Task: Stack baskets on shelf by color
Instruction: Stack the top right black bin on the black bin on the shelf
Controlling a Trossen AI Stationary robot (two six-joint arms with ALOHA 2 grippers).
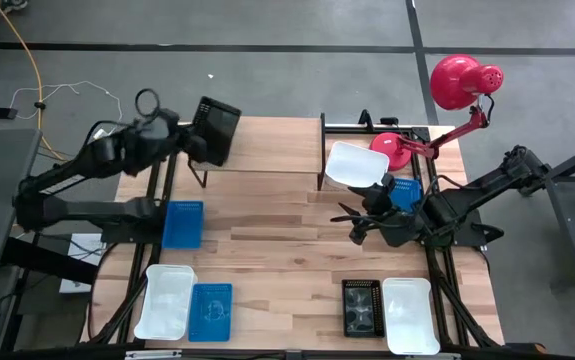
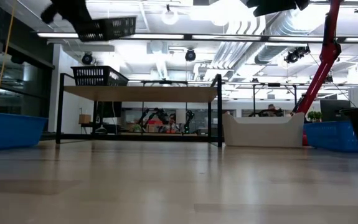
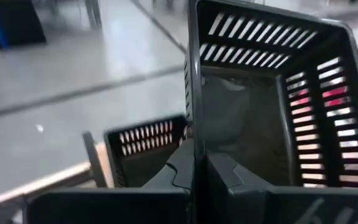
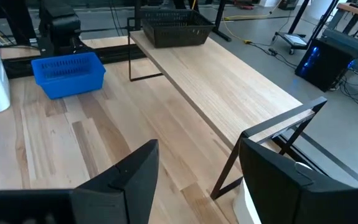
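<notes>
My left end effector [image 3: 194, 177] pinches a black basket [image 3: 272, 106] by its rim; the other black basket [image 3: 144, 152] sits below on the shelf [image 1: 267, 145]. I should square up before nesting it.

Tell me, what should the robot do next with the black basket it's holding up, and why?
Probably lower it straight down. The left gripper is shut on a black basket in the air above the shelf, right over another black basket already sitting there, so black would stack on black. The right gripper waits open.
</notes>
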